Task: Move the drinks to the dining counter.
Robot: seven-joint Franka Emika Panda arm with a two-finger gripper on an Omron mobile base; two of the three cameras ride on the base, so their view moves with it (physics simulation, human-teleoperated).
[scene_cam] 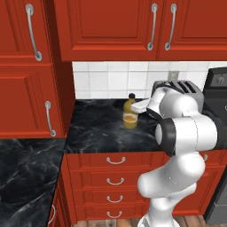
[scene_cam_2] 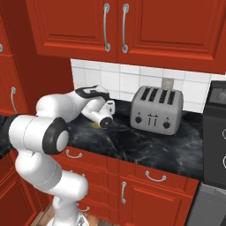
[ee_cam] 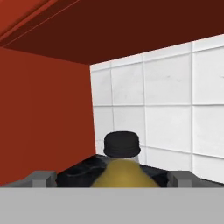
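Far to my left stands the tall red cabinet [scene_cam: 31, 99], its side wall closing off the corner where the black marbled worktop [scene_cam: 99, 128] begins. Overhead run the red wall cabinets [scene_cam: 133, 29], and behind the worktop the white tiled wall [scene_cam: 106, 80].

Next comes the amber juice bottle [scene_cam: 130, 114], upright on the worktop a little out from the tiles, dark cap up, with a pale label low on its belly. My pincer [ee_cam: 112, 177] sits right at it: in the hand view its two grey fingertips [ee_cam: 41, 178] rise wide apart at either side, with the bottle's [ee_cam: 122, 168] amber shoulder and black cap between them. The jaws are spread and I see no pad pressing on the bottle (whether either one touches it lower down, I cannot tell; the grey band hides that part). In the left base view my white hand reaches the bottle from its right side.

In the right base view my own forearm covers most of the bottle, and a small white object [scene_cam_2: 110, 106] peeks out just beyond my wrist; I cannot tell what it is.

Further right sits the silver toaster [scene_cam_2: 156, 110], against the tiles and well apart from the bottle. At the far right edge is a dark appliance [scene_cam_2: 217, 132].
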